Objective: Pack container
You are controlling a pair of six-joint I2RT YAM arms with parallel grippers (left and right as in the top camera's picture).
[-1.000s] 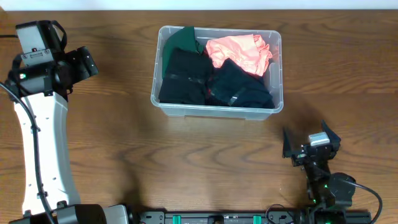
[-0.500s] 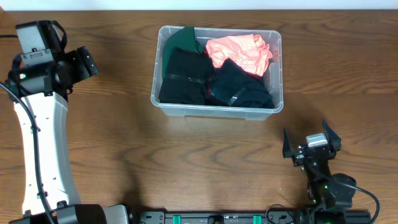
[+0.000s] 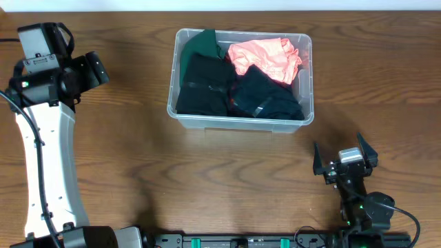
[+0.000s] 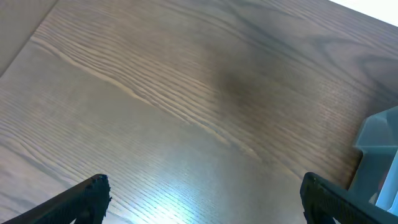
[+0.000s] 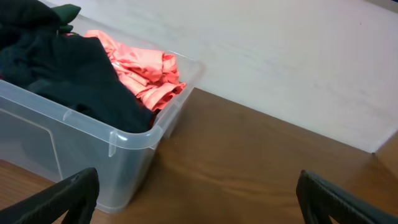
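Left pincer (image 4: 208,200) and right pincer (image 5: 200,200) gape wide — clear rectangular container (image 3: 241,123) holds crumpled cloth (image 3: 265,59).

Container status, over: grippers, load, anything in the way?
Left gripper open, empty. Right gripper open, empty. The container holds coral garment, black garments, green garment. No obstruction in view.

Container (image 3: 241,122) of clear, glossy plastic; garments (image 3: 265,103) — soft, matt cloth; surface (image 3: 207,179) — grained wood with a faint sheen.
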